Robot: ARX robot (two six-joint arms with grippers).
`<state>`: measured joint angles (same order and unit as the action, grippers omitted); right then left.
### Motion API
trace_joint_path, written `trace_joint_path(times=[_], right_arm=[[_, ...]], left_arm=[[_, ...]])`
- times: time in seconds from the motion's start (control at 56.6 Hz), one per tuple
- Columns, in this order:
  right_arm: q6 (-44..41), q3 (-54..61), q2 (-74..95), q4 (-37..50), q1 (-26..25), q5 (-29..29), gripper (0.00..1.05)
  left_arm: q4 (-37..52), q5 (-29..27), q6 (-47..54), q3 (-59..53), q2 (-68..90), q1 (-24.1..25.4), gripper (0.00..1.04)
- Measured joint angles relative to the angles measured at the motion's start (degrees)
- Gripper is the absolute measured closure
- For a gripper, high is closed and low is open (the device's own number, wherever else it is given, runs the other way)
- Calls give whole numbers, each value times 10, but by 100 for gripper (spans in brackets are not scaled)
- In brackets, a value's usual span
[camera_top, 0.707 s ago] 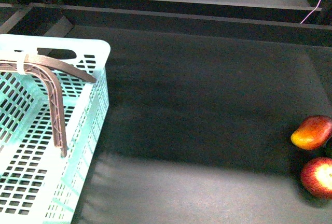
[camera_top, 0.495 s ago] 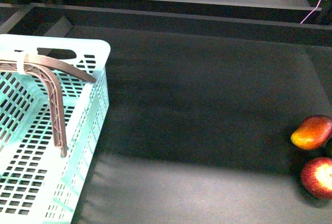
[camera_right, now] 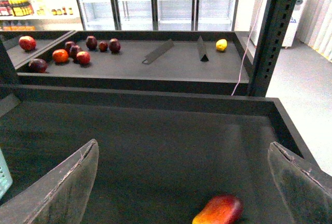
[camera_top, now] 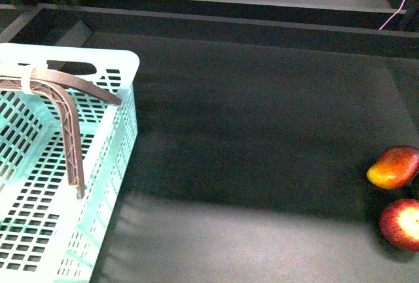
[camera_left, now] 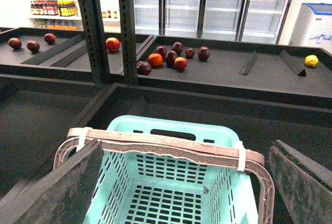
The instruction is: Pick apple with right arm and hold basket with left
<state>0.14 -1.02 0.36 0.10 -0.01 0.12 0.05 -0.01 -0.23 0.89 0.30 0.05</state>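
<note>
Right pincer (camera_right: pixel 182 145) hangs wide open over the dark shelf (camera_right: pixel 155 125), holding nothing. Just ahead of it lies the mango (camera_right: pixel 219 209). The apple (camera_top: pixel 400 225) sits close beside that fruit on the robot's side, probably beneath the pincer and outside its own camera. Left pincer (camera_left: pixel 185 146), also spread wide, faces the basket (camera_left: pixel 171 125) and grips nothing yet.

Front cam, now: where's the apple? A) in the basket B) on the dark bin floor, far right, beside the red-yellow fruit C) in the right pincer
B: the apple sits on the dark floor at the right edge, beside the red-yellow fruit, far from the basket at left.
</note>
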Motion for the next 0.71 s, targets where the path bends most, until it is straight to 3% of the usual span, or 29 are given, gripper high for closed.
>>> trace_joint_path(times=[0.035,0.141,0.212,0.424,0.707], right_arm=[[0,0,0,0,0,0,9],[0,0,0,0,0,-1,9],[0,0,0,0,0,-1,9],[0,0,0,0,0,-1,9],[0,0,0,0,0,-1,9]], left_arm=[[-24,8,-14,7,12,2,7],[-230,57,-155,92,143,23,7],[-265,81,-214,99,181,43,7],[-178,151,-314,136,307,103,7],[-17,177,-486,201,539,89,7]])
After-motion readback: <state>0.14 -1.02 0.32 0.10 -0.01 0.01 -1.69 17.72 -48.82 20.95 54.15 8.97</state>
